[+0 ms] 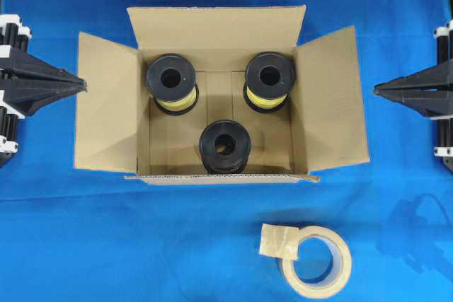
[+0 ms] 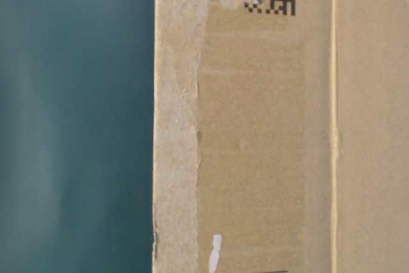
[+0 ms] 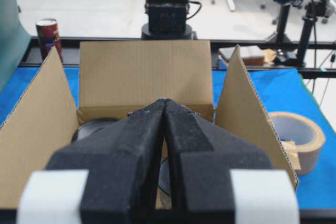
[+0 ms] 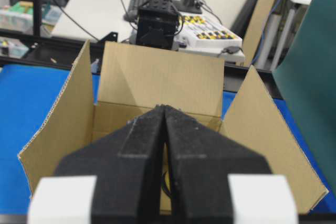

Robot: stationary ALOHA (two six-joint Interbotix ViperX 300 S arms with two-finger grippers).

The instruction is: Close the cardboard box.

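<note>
The cardboard box stands open on the blue cloth, with all its flaps spread upward and outward. Inside it stand three black spools, two of them wound with yellow wire. My left gripper is shut and empty, its tip just over the left flap's outer edge. My right gripper is also shut and empty, a short way off the right flap. In the left wrist view the shut left gripper points into the box. The right wrist view shows the right gripper facing the box. A box wall fills most of the table-level view.
A beige tape roll lies on the cloth in front of the box, right of centre, also seen in the left wrist view. A red can stands beyond the table's edge.
</note>
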